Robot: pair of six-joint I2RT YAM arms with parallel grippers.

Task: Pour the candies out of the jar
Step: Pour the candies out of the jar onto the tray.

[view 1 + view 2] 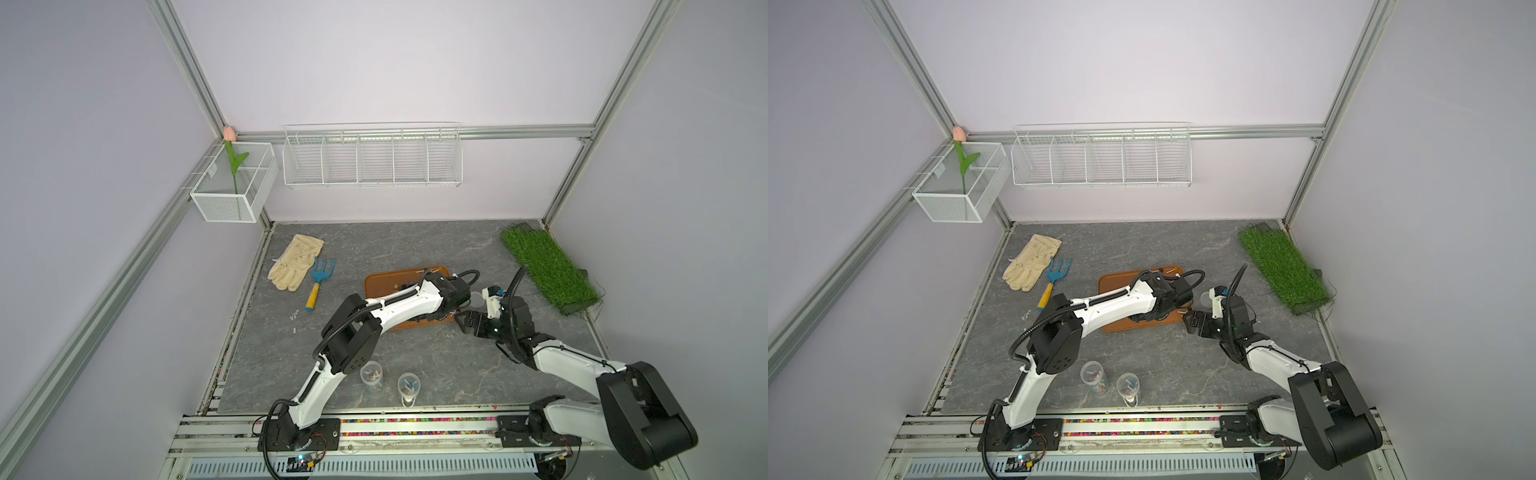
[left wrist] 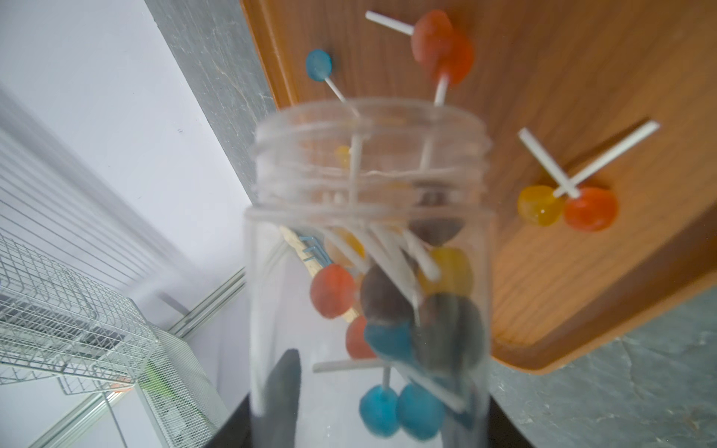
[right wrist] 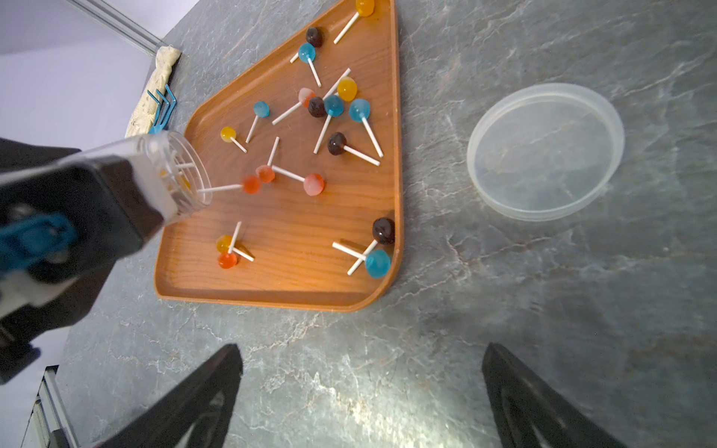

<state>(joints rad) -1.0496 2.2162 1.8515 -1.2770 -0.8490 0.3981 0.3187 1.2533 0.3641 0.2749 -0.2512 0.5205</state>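
Note:
My left gripper (image 2: 388, 419) is shut on a clear plastic jar (image 2: 368, 232), which is tipped with its open threaded mouth over a brown wooden tray (image 3: 271, 298). Several candies (image 2: 392, 306) with blue, brown, orange and yellow heads on white sticks lie inside the jar. Many more candies (image 3: 333, 104) are scattered on the tray. A blurred orange one (image 3: 251, 184) is right at the jar's mouth (image 3: 186, 174). My right gripper (image 3: 362, 360) is open and empty above the stone table, by the tray's right side (image 1: 467, 322).
The jar's clear lid (image 3: 545, 151) lies on the table right of the tray. Two more clear jars (image 1: 371, 372) (image 1: 408, 384) stand at the front. A glove (image 1: 295, 262) and blue hand fork (image 1: 320, 278) lie at the back left, a grass mat (image 1: 548, 270) at the right.

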